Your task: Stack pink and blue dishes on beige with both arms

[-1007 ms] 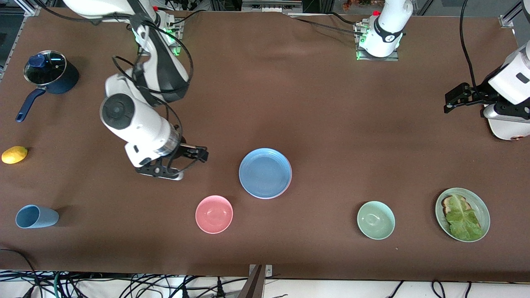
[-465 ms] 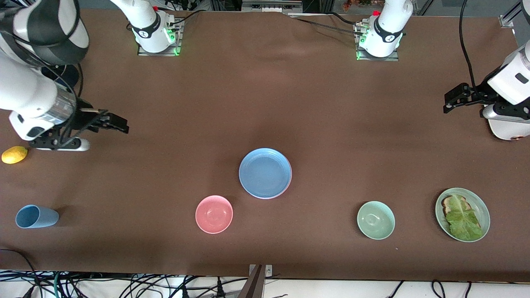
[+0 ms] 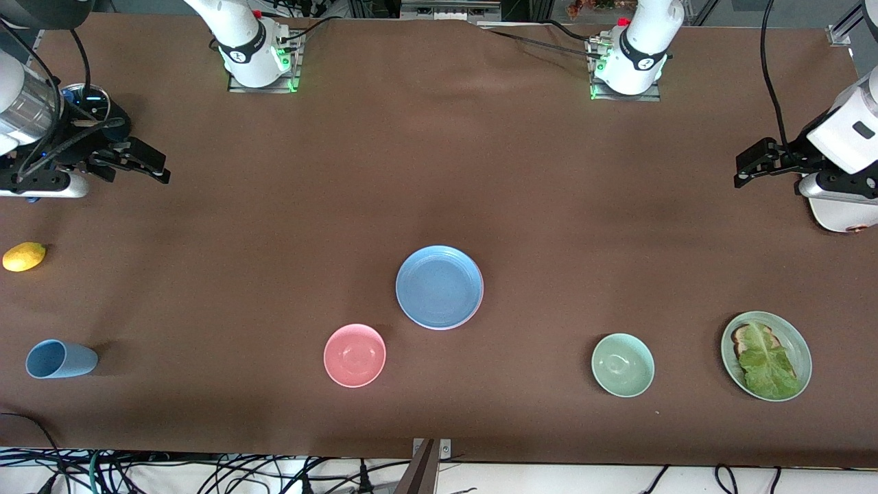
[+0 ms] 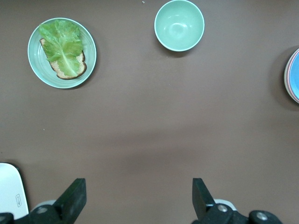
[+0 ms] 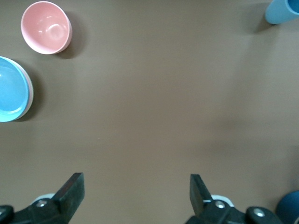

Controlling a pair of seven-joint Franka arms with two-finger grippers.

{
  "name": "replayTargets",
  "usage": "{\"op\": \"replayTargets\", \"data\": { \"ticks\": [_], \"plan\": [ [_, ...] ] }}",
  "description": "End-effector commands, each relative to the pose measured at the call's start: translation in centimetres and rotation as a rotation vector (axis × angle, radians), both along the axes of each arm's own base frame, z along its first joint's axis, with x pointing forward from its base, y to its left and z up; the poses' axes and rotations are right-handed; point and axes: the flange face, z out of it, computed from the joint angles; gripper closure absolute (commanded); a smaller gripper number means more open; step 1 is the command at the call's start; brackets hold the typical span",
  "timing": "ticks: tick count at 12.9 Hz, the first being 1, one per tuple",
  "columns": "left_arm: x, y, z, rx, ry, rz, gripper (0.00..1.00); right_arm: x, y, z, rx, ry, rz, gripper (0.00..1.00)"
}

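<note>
The blue dish [image 3: 439, 287] lies on top of a stack in the middle of the table. A thin pink rim [image 3: 478, 310] of the pink dish shows under it. The beige plate is hidden. The stack's edge also shows in the left wrist view, as the blue dish [image 4: 295, 74], and in the right wrist view, as the blue dish [image 5: 10, 88]. My right gripper [image 3: 160, 169] hangs open and empty over the right arm's end of the table. My left gripper [image 3: 742, 170] waits open and empty over the left arm's end. Only bare cloth lies between the left gripper [image 4: 139, 196] fingers and between the right gripper [image 5: 136, 191] fingers.
A pink bowl [image 3: 354, 355] sits nearer the camera than the stack. A green bowl [image 3: 623, 365] and a green plate with lettuce on bread [image 3: 766, 355] lie toward the left arm's end. A blue cup [image 3: 60, 359], a lemon [image 3: 24, 256] and a dark blue pot [image 3: 96, 108] are at the right arm's end.
The right arm has swung away from beside the stack to its own end of the table, near the pot. The left arm and the dishes have not moved.
</note>
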Motion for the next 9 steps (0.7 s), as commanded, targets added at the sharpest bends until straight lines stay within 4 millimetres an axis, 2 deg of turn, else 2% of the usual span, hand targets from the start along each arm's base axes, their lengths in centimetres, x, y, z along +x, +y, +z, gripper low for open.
{"op": "replayTargets", "data": {
  "ticks": [1,4,9],
  "plan": [
    [-0.1,-0.2,0.2,-0.012,-0.007,-0.018,0.00,0.0,-1.1,0.1,-0.029,0.017,0.010,0.00],
    [-0.1,-0.5,0.1,-0.013,-0.006,-0.022,0.00,0.2,-1.3,-0.4,-0.030,0.026,0.017,0.00],
    [-0.1,-0.5,0.1,-0.012,-0.004,-0.022,0.00,0.0,0.0,-0.4,-0.072,0.033,0.058,0.00]
  ]
}}
